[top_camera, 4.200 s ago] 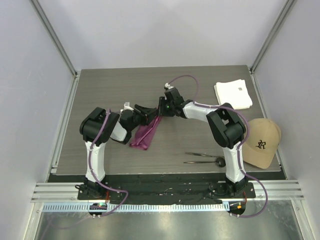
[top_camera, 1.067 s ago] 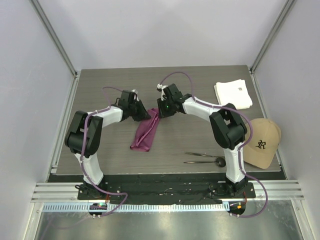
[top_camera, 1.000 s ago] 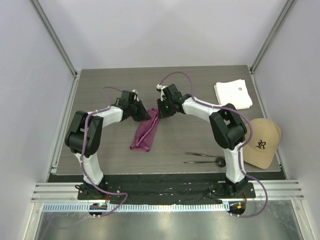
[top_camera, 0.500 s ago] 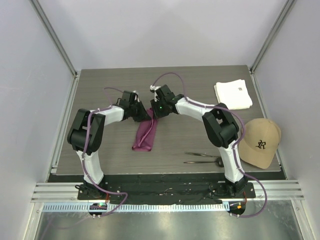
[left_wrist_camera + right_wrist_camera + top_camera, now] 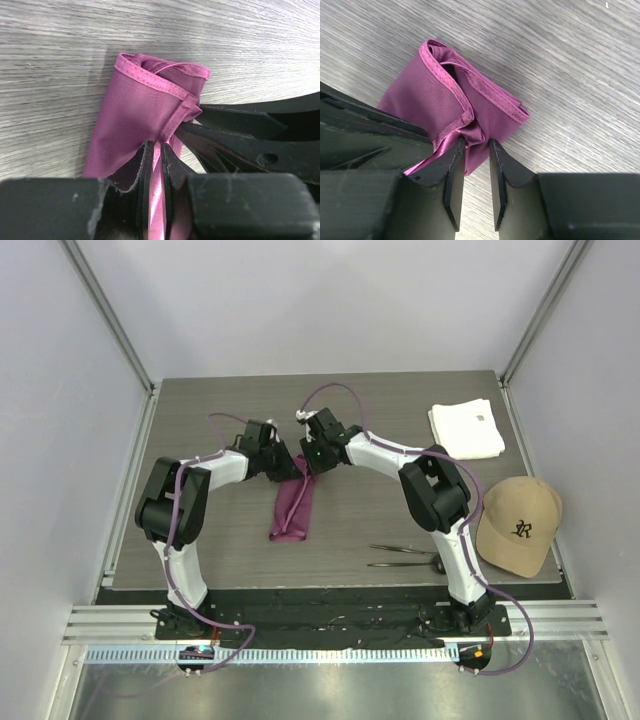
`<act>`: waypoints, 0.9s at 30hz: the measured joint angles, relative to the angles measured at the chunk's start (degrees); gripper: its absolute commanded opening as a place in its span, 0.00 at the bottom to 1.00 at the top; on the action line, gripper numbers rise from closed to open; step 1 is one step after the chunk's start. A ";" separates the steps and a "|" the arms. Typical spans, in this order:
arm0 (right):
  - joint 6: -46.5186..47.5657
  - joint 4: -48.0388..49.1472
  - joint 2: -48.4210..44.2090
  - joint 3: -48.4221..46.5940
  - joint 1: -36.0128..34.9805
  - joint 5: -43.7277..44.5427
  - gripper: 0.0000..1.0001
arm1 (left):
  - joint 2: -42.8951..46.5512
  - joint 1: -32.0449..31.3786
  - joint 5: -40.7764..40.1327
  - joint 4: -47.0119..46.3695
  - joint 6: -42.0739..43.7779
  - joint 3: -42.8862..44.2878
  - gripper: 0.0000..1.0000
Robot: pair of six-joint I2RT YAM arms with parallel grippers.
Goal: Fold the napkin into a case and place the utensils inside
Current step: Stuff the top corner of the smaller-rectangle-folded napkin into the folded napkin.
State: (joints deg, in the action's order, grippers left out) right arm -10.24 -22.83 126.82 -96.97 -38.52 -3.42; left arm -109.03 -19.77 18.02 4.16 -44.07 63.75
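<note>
Progress: The napkin (image 5: pixel 292 508) lay near the middle of the table (image 5: pixel 200 420), already folded into a long narrow magenta strip that ran from the far end toward the arm bases. Its far end was doubled over, with the hemmed edges stacked and a small opening showing between the layers in the left wrist view. Folding looked largely done, though the far end was bunched rather than flat.

- Left hand (image 5: pixel 156 147): fingers nearly together, pinching a thin layer of the napkin at its far end.
- Right hand (image 5: pixel 475 145): fingers narrowly apart, still closing around a gathered tuck of the same end. It sat just beside the left hand, and its dark fingers crossed the right side of the left wrist view.
- Utensils (image 5: pixel 404 555): on the bare table near the front edge, right of the napkin and well apart from it. Neither was picked up or inserted.

What was left, by my reading: settle or open the far end, then fetch both utensils and slide them in.

Count:
- One napkin.
- Two utensils: one spoon (image 5: pixel 438 562) with a round dark head, and one slim dark piece (image 5: pixel 395 548) whose type was too small to tell.
- One folded white cloth (image 5: pixel 466 428) at the far right.
- One tan cap (image 5: pixel 520 525) at the right edge.
- Two arms, one hand each.
</note>
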 measured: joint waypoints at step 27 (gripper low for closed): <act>1.38 -1.68 0.17 -0.33 0.00 1.16 0.22 | -2.67 -0.42 1.01 0.24 0.66 2.75 0.11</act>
State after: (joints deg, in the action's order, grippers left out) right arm -8.86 -24.51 127.00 -97.30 -38.52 -2.26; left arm -111.70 -20.18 19.03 4.40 -43.42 66.50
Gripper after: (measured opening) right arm 0.287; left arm 0.110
